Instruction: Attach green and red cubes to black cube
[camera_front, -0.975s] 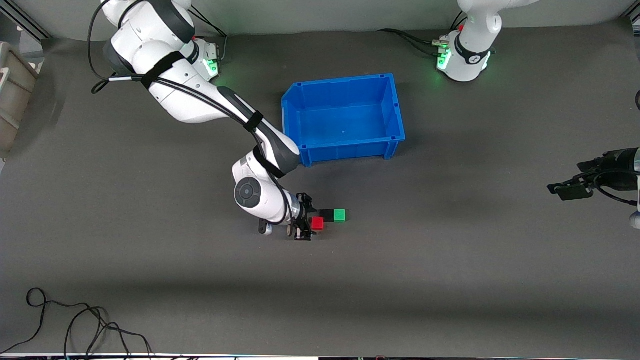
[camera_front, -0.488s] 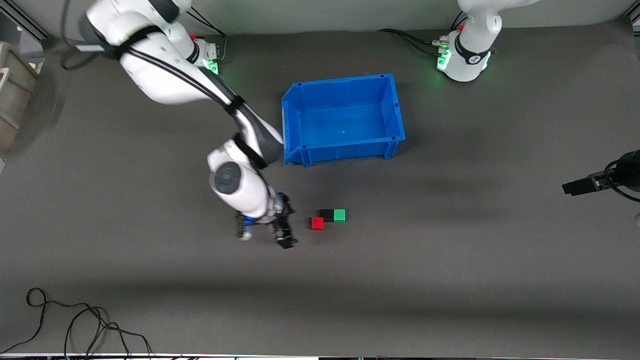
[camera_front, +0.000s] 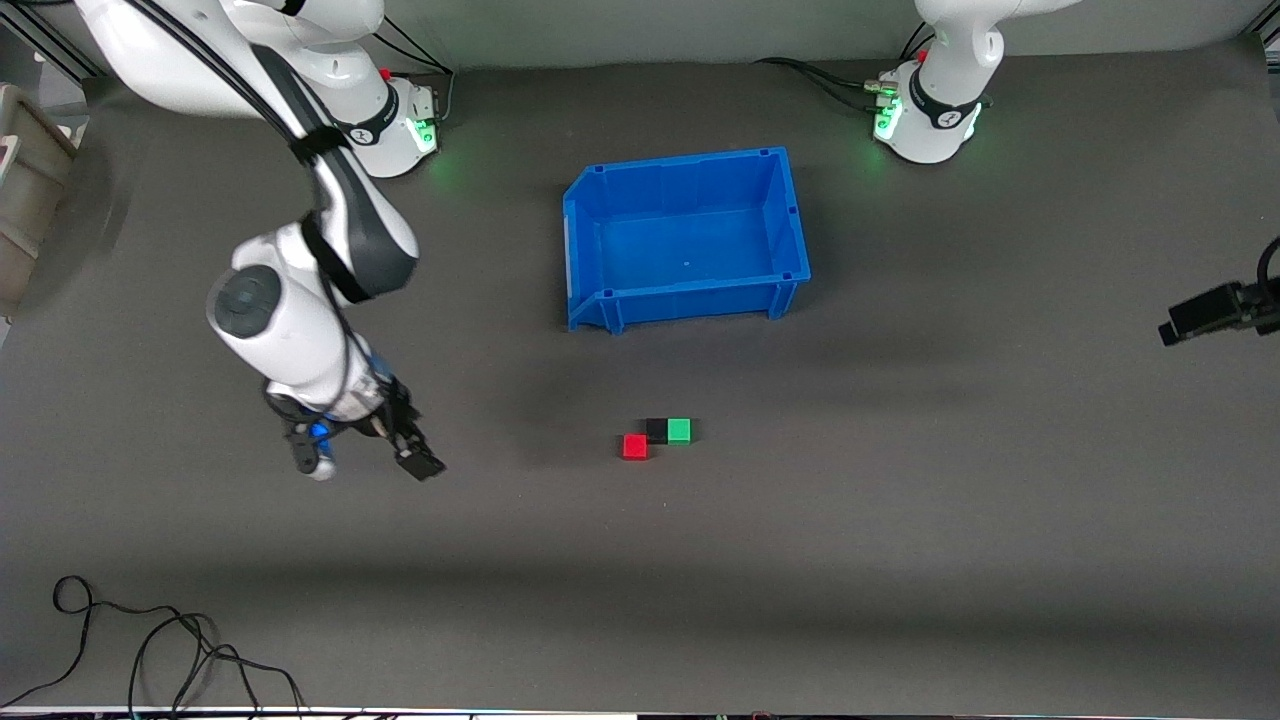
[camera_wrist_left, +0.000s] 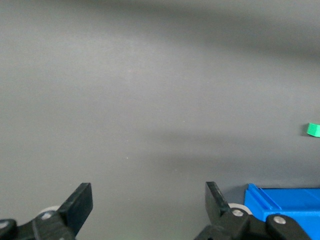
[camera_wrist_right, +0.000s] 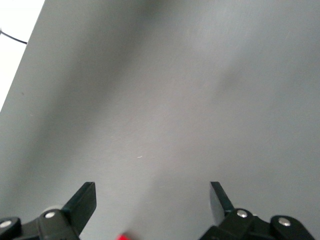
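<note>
The black cube (camera_front: 656, 430) sits on the dark table, nearer the front camera than the blue bin. The green cube (camera_front: 679, 430) touches its side toward the left arm's end; an edge of it shows in the left wrist view (camera_wrist_left: 313, 129). The red cube (camera_front: 634, 446) lies at the black cube's corner toward the right arm's end, slightly nearer the camera, and shows as a sliver in the right wrist view (camera_wrist_right: 121, 236). My right gripper (camera_front: 408, 448) (camera_wrist_right: 152, 192) is open and empty, well away from the cubes. My left gripper (camera_front: 1200, 318) (camera_wrist_left: 147, 192) is open and empty at the table's left-arm end.
An empty blue bin (camera_front: 690, 290) stands mid-table, farther from the camera than the cubes; its corner shows in the left wrist view (camera_wrist_left: 285, 200). A black cable (camera_front: 150, 650) lies near the front edge at the right arm's end. A beige crate (camera_front: 25, 190) sits off that end.
My right gripper has let go of the red cube and drawn away toward the right arm's end of the table. The left gripper has shifted slightly outward. The cubes have not moved.
</note>
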